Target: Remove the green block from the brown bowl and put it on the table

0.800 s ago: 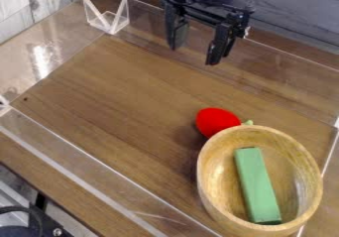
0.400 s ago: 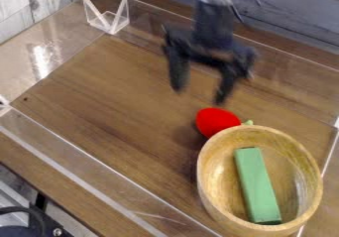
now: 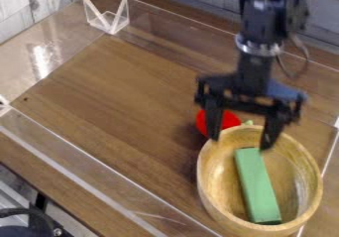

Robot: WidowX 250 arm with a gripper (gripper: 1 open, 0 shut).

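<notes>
Light tan wood forms the brown bowl, by whose curved wall the green block is contained. The block is laid lengthwise inside, its lower end near the front rim, and by that wall it is probably kept from sliding away. The red rounded object is set just beside the bowl on the table, partly hidden by the arm.

The gripper is spread wide, its 2 fingers well parted, and nothing is seen to be held between them. Such a spread is presumably kept so that the block's narrow width can be straddled. Whether the rim is touched by either finger cannot be told.

Compared with the earlier frames, the arm has been brought from the far side of the table to the bowl's far edge, and the red object, fully seen at first, has been partly covered. Block and bowl have been left unmoved. A little more forward travel, then a descent, seems to be required; the rim could be struck if lowering is begun too soon.
</notes>
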